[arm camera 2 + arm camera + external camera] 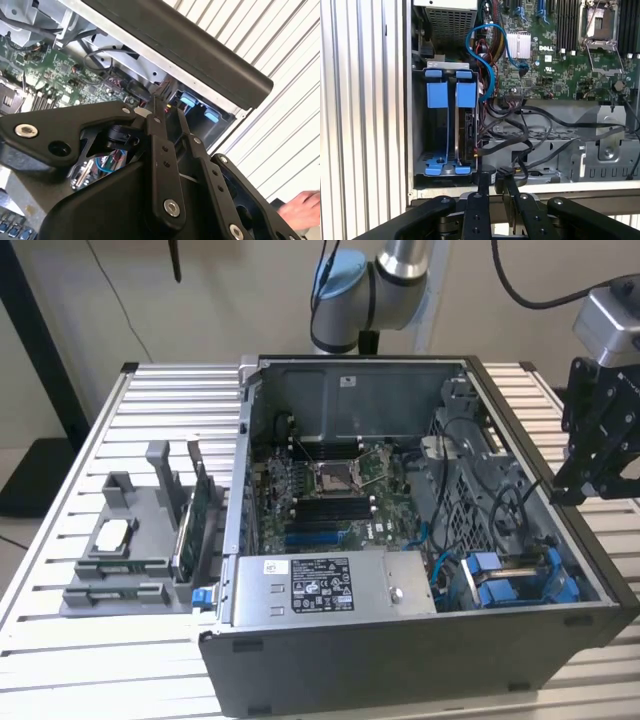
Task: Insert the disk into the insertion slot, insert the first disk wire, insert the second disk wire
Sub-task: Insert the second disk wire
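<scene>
I see the gripper (496, 177) poised at the rim of the computer case (580, 188), its fingers (483, 195) close together, clamping nothing. Just ahead of the fingertips, the disk (467, 112) stands seated in the insertion slot (445, 65), beside a second blue carrier (436, 95). Black cables (520, 131) bunch alongside.

**One wide camera, two close ones on the arm**

The exterior view stands well off and high, looking down at a slant over the whole open computer case (400, 660) on the slatted counter (60, 660). The first wrist view sits close, looking nearly straight down past the tool (495, 176) into the case. The second wrist view looks obliquely from just behind the tool's linkage, across the case wall. All three share the motherboard (335, 480) and the blue carriers (500, 575).
</scene>
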Robot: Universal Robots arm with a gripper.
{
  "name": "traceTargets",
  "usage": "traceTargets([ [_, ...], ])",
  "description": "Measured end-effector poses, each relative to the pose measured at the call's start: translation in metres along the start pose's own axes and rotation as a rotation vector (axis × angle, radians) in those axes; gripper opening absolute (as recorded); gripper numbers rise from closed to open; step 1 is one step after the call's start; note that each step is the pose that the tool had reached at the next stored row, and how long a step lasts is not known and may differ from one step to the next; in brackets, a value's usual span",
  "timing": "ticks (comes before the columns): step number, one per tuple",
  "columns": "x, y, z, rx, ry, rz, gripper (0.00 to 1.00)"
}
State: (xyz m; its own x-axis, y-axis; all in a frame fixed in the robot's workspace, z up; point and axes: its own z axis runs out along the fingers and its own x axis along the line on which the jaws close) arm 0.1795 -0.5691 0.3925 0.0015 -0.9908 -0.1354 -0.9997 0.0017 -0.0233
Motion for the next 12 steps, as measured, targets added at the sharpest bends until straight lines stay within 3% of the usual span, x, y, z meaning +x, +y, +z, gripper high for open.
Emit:
traceTargets([
  [4, 0.0003, -0.0006, 0.0023, 0.0001, -0.0038, 0.000, 0.27],
  [8, 0.0005, -0.0022, 0.0032, -0.0001, -0.0316, 0.001, 0.27],
  [12, 0.0010, -0.0037, 0.0051, -0.0001, -0.0445, 0.001, 0.27],
])
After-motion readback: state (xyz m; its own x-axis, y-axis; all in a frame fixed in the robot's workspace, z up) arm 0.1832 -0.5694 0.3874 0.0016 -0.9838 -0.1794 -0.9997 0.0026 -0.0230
